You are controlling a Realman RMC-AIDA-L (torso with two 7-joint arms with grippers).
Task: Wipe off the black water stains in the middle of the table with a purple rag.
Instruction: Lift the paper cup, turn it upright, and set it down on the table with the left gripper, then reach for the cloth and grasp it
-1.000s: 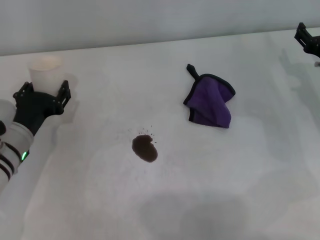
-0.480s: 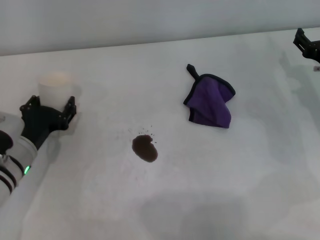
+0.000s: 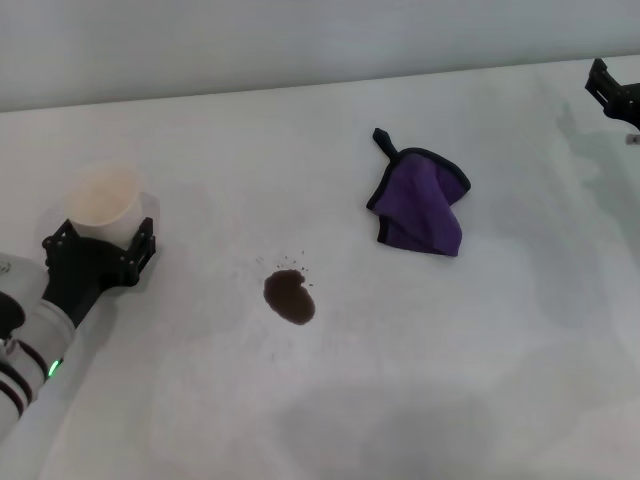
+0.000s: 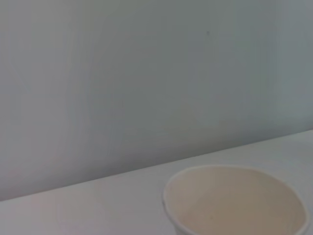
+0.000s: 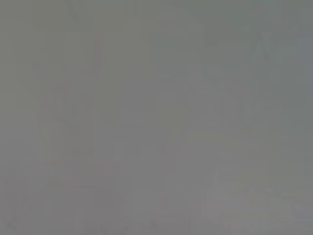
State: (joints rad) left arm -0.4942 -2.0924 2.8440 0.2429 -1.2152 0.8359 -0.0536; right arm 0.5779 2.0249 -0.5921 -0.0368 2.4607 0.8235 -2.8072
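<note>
The purple rag (image 3: 422, 203) lies crumpled on the white desk (image 3: 480, 360), its black loop tab pointing toward the far edge. The stain (image 3: 289, 296), a small dark oval with specks about it, sits nearer you and to the rag's left, apart from it. To begin well, bring a gripper down over the rag's thick middle, not the thin tab, and pinch enough cloth to press flat on the stain. The right gripper (image 3: 612, 88) rests at the far right edge, only partly in view; its fingers stand wide open. The left gripper (image 3: 98, 248) holds its fingers around a white paper cup (image 3: 102, 199) at the left, well apart from the stain. Nothing lies between rag and stain.
</note>
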